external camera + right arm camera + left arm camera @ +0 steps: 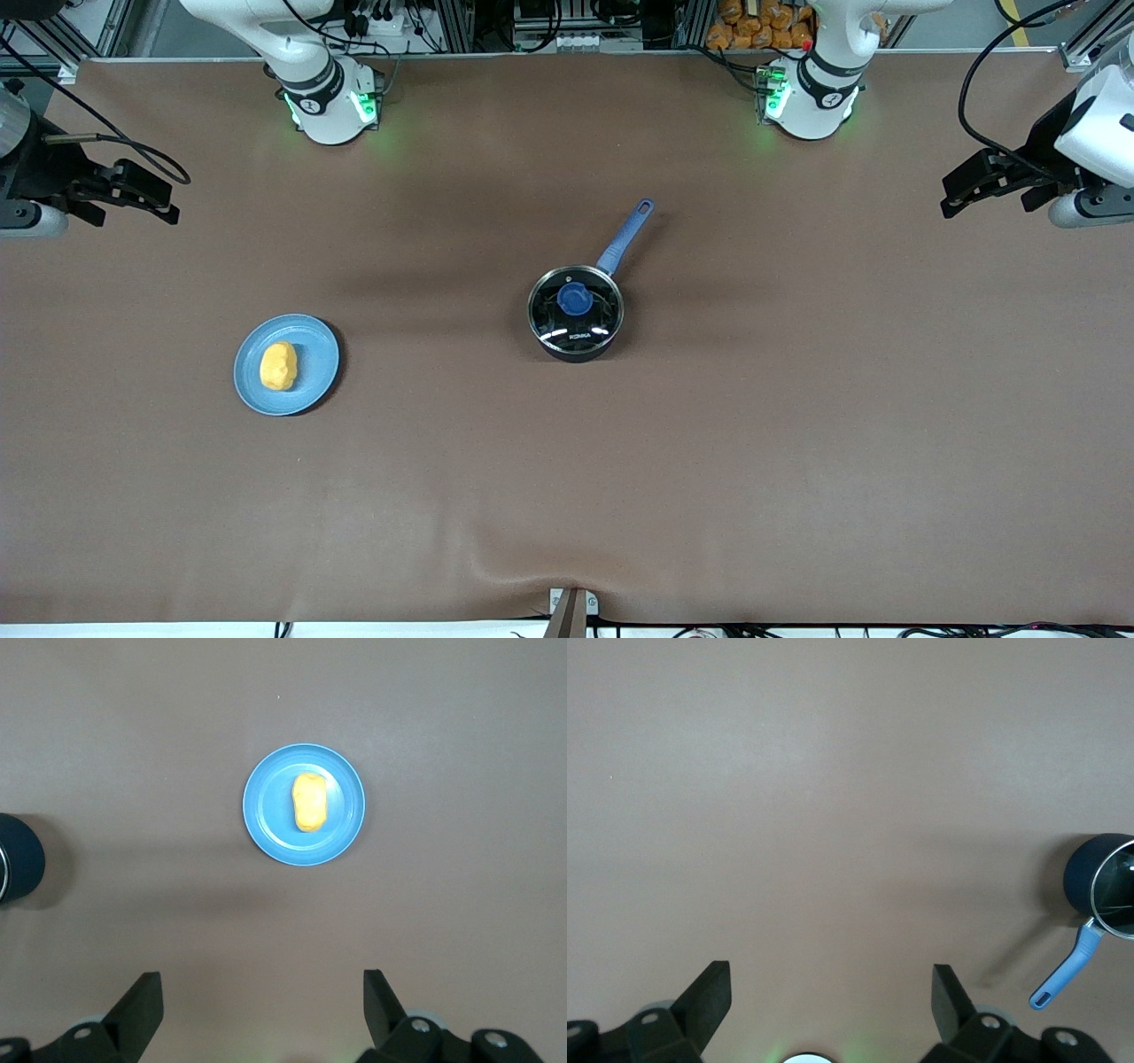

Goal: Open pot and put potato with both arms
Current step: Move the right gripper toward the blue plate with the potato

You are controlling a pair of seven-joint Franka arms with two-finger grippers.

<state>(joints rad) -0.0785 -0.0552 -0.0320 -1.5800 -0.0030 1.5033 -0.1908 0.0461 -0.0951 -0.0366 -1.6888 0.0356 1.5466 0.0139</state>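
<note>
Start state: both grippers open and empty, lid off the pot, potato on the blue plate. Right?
Not quite: the lid is on the pot, blue knob up, as the front view shows. The rest holds: left gripper and right gripper are open and empty, and the potato lies on the blue plate.

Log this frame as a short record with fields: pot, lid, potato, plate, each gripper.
pot: small round black saucepan with a long blue handle, mid-table
lid: clear glass lid with blue knob, on the pot
potato: lumpy yellow-orange potato, lying on the plate
plate: flat light-blue plate, toward the right arm's end
left gripper: open, empty, waiting over the left arm's end of the table
right gripper: open, empty, waiting over the right arm's end
</note>
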